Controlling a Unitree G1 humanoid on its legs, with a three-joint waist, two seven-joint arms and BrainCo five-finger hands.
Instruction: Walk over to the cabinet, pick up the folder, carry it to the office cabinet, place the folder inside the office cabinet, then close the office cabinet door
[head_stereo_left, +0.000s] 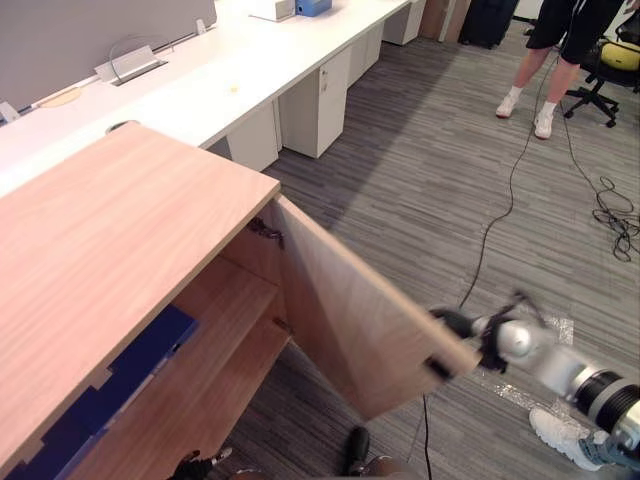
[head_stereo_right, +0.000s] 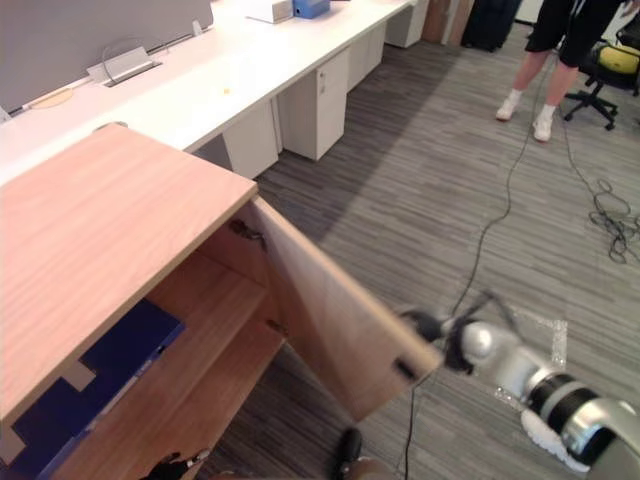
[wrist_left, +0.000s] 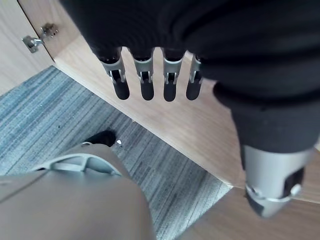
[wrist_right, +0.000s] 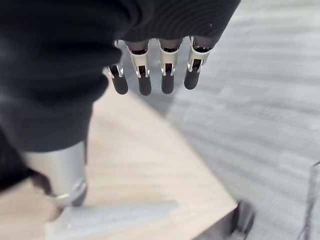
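The wooden office cabinet (head_stereo_left: 110, 250) stands at my left with its door (head_stereo_left: 350, 320) swung about halfway out. Inside, a blue folder (head_stereo_left: 110, 385) lies flat on the upper shelf. My right hand (head_stereo_left: 485, 340) is at the door's outer free edge, on its outside face; in the right wrist view its fingers (wrist_right: 145, 80) hang straight past the door's edge over the carpet, and the thumb rests at the panel. My left hand (wrist_left: 145, 85) is open with straight fingers, low in front of the cabinet's bottom board (wrist_left: 165, 125), holding nothing.
Long white desks (head_stereo_left: 250, 70) with a white pedestal (head_stereo_left: 315, 100) run behind the cabinet. A person (head_stereo_left: 545, 60) stands at the far right beside a black office chair (head_stereo_left: 610, 70). A white shoe (head_stereo_left: 555, 430) rests on the carpet under my right arm.
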